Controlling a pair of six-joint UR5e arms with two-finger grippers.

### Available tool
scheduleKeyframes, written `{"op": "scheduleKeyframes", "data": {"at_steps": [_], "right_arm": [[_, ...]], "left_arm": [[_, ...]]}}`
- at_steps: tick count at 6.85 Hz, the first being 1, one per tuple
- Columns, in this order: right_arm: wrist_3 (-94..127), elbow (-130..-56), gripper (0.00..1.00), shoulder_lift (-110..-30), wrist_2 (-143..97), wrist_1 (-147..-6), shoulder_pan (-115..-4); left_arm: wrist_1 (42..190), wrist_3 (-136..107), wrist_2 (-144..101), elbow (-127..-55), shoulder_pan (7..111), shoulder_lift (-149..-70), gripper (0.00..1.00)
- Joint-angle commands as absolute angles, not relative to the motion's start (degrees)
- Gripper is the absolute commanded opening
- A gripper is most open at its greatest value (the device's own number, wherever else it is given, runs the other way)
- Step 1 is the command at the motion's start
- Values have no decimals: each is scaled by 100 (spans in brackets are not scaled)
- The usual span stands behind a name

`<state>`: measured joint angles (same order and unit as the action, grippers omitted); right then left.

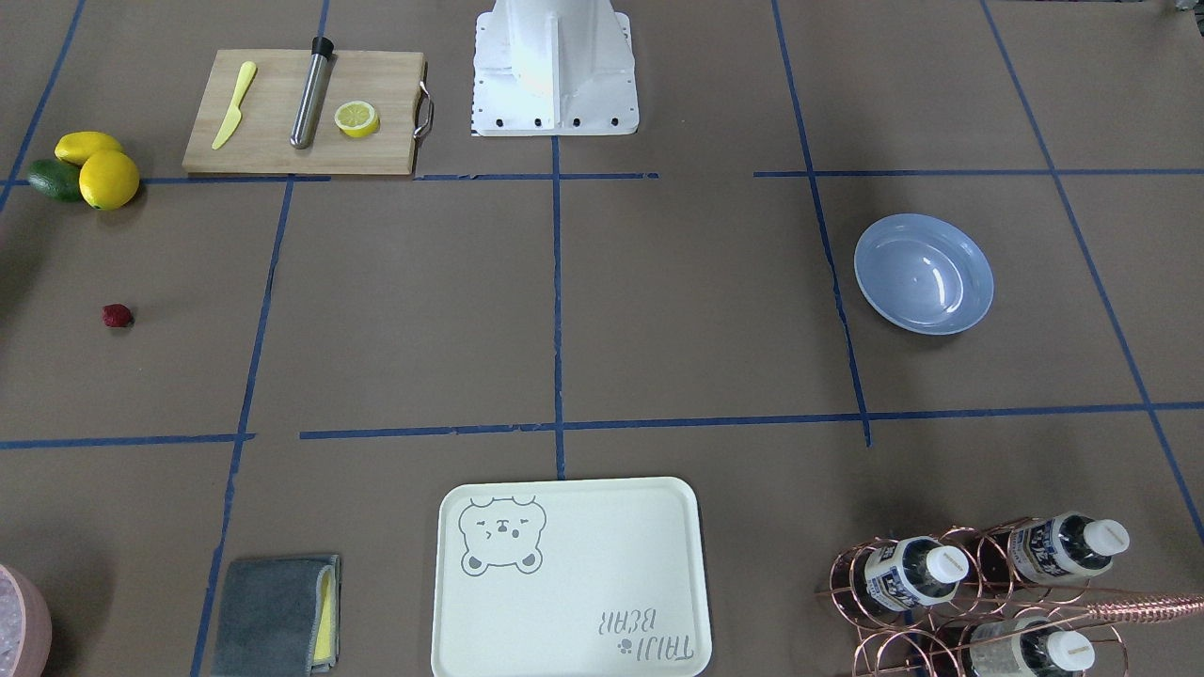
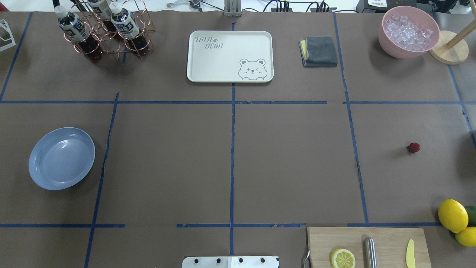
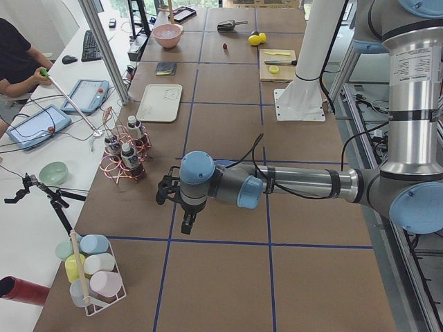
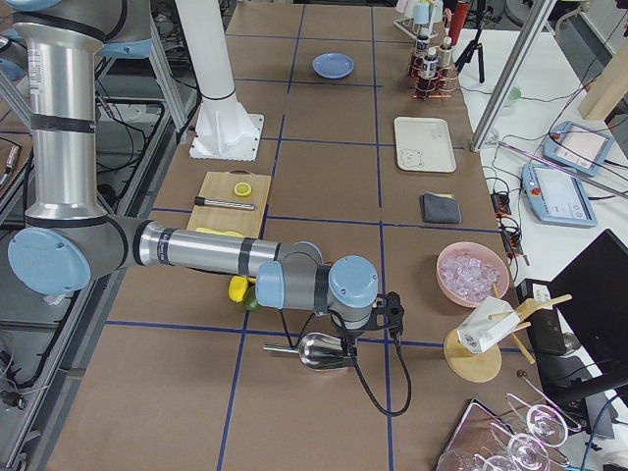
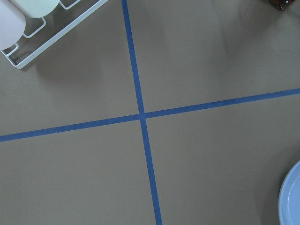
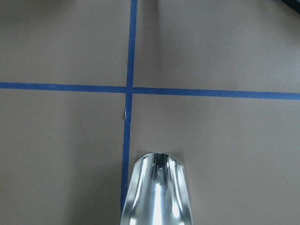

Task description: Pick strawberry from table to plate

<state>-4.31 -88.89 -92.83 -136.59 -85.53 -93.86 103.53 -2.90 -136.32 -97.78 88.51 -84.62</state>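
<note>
The strawberry (image 1: 117, 316) (image 2: 413, 147), tiny and dark red, lies alone on the table (image 2: 290, 163) on my right side. The light blue plate (image 1: 924, 274) (image 2: 61, 158) sits far off on my left side with nothing in it. Neither gripper appears in the overhead or front views. My left gripper (image 3: 187, 220) shows only in the exterior left view, hovering beyond the plate; its wrist view catches the plate's rim (image 5: 290, 197). My right gripper (image 4: 391, 316) shows only in the exterior right view, above a metal scoop (image 6: 157, 190). Both are open.
Two lemons (image 2: 453, 215) and an avocado lie near a cutting board (image 1: 301, 113) holding a half lemon, a knife and a steel rod. A cream bear tray (image 2: 230, 56), grey cloth (image 2: 319, 51), bottle rack (image 2: 104, 31) and pink ice bowl (image 2: 409, 31) line the far edge.
</note>
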Motion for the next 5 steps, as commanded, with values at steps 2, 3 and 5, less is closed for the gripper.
{"op": "scheduleKeyframes", "data": {"at_steps": [2, 3, 5], "right_arm": [[-422, -8912, 100, -9246, -13649, -8552, -9387], [-413, -8912, 100, -9246, -13658, -8552, -9387], [-404, -8973, 100, -9246, -13693, -8552, -9387]], "left_arm": [[10432, -299, -13632, -9791, 8842, -8455, 100], [10528, -308, -13623, -9713, 8772, -8464, 100], [10913, -1048, -13632, -9747, 8360, -8333, 100]]}}
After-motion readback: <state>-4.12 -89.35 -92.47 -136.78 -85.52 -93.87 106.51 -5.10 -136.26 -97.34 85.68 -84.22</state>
